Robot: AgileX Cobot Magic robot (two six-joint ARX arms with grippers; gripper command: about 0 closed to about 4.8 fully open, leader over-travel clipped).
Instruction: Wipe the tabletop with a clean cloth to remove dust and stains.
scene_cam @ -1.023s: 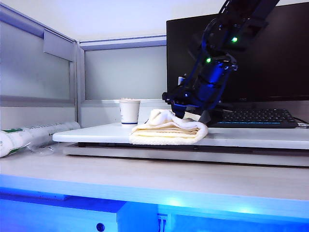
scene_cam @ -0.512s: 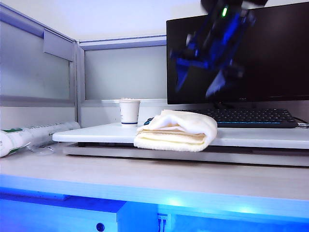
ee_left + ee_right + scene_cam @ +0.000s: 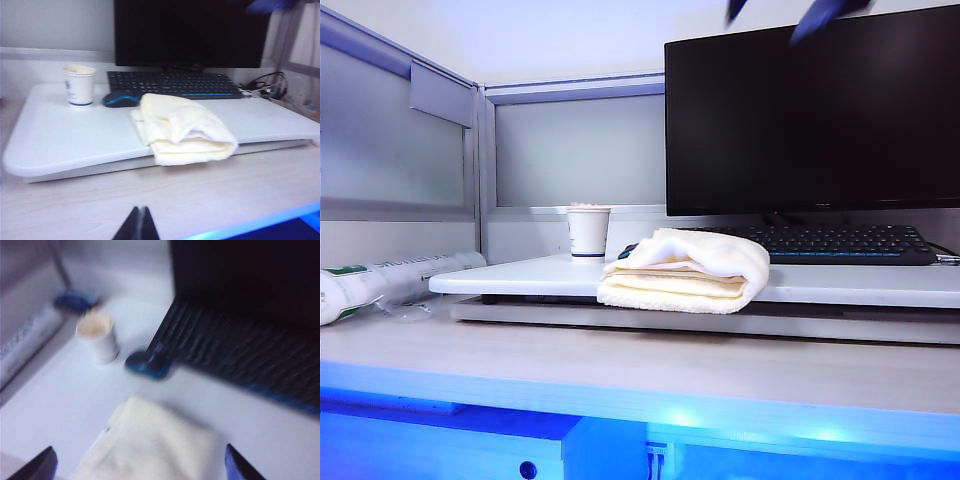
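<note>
Right pincer (image 3: 137,462) risen, open; cloth (image 3: 685,270) overhangs tabletop (image 3: 510,272) edge.

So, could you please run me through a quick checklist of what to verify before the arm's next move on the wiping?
1. Cloth on the tabletop: ok, though it lies folded at the front edge and overhangs it slightly.
2. Right gripper free of the cloth: ok, fingers spread wide, high above it and holding nothing.
3. Left gripper out of the way: ok, shut, over the desk in front of the tabletop.
4. Paper cup clear of the wiping path: not ok, it stands on the tabletop left of the cloth.
5. Mouse and keyboard clear: not ok, both sit just behind the cloth.
6. Dust or stains left: cannot tell.
</note>
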